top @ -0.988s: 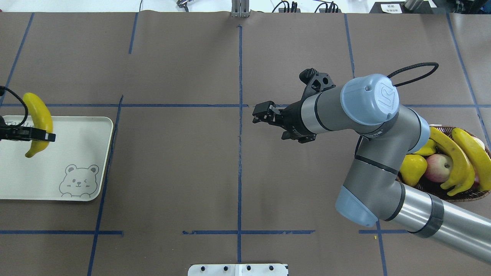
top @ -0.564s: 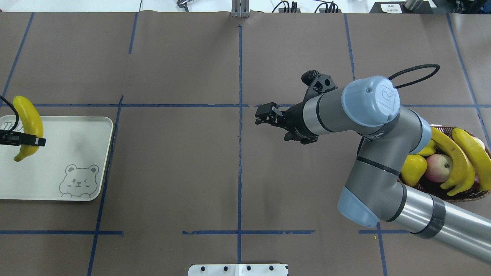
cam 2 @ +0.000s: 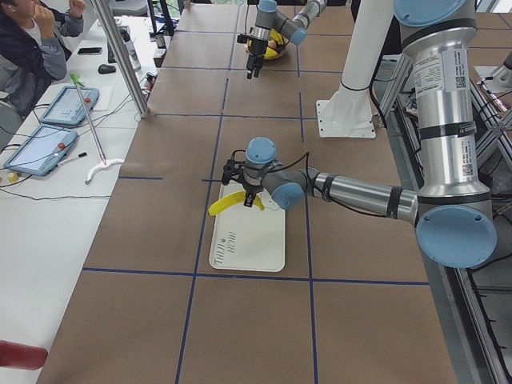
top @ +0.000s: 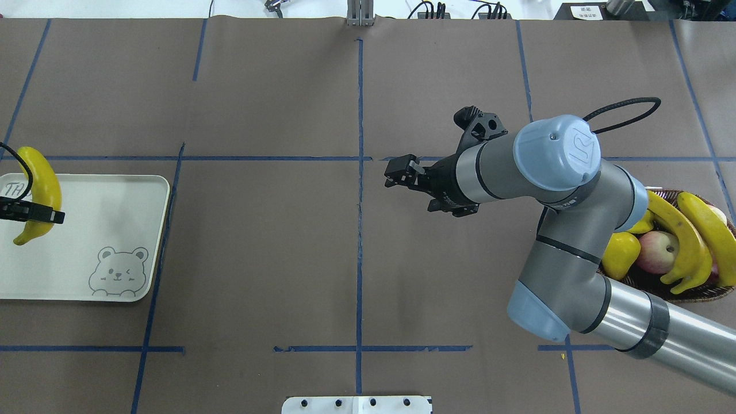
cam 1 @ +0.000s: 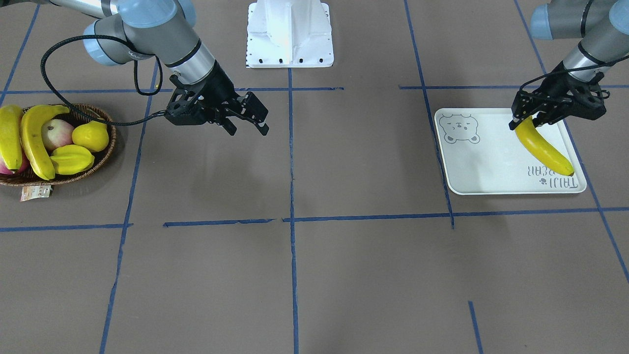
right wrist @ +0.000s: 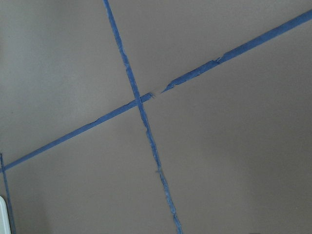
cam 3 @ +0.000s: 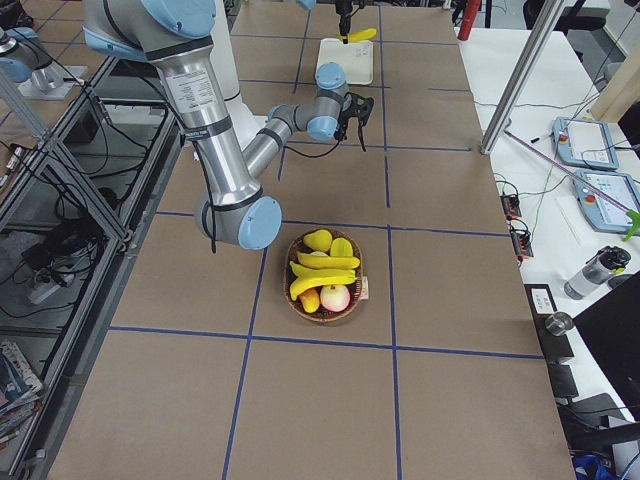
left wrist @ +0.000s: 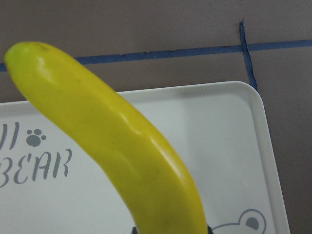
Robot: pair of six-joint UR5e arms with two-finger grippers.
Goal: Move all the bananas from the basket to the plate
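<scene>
1. Across the table from the robot, the left gripper [cam 1: 527,123] clamps one end of a banana [cam 1: 544,151] that slopes down over the plate [cam 1: 484,164] toward its grey lettering [cam 1: 555,183]; whether the low tip touches, I cannot tell. The right gripper [cam 1: 249,129] hangs above the table [cam 1: 344,157] near its middle, jaws apart, nothing between them. Three bananas [cam 1: 35,142] lie in the basket [cam 1: 109,145] with an apple [cam 1: 53,133], a starfruit [cam 1: 72,160] and a pear-like yellow fruit [cam 1: 91,136].
2. From overhead, the gripped banana sits over the plate's far left part, well apart from the bear drawing [top: 118,273]; the right arm [top: 558,190] covers part of the basket.
3. From the left end, the near left arm [cam 2: 360,192] reaches the plate, the banana jutting sideways from its gripper; the far gripper is too small to judge.
4. From the right end, the basket lies near, and the right gripper points down well apart from it.
5. On the left wrist, the banana fills the frame above the plate, its tip crossing the rim toward a blue tape line [left wrist: 146,54].
6. On the right wrist, brown table and crossing tape lines fill the frame.
</scene>
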